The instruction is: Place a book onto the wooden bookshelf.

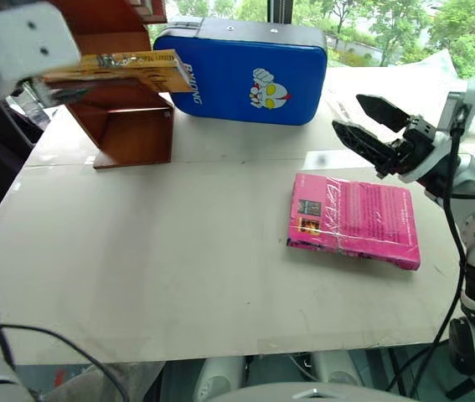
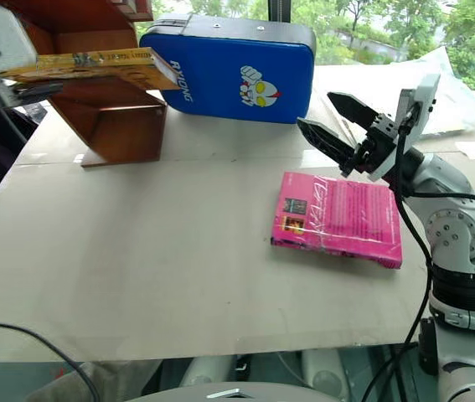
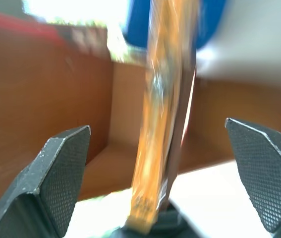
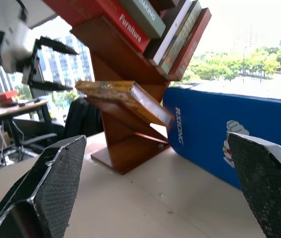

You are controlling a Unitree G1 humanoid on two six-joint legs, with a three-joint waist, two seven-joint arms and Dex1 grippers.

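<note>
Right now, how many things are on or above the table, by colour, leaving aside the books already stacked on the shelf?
Yellow-orange: 1, the book, resting on a shelf board.
Pink: 1, the magenta book.
Blue: 1, the padded case.
Reddish-brown: 1, the wooden bookshelf.
Total: 4.

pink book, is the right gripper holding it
No, the right gripper hangs open above the pink book, which lies flat on the table.

I see the yellow-orange book (image 1: 128, 71) lying flat on a slanted board of the reddish-brown wooden bookshelf (image 1: 132, 126), far left on the table.
</note>
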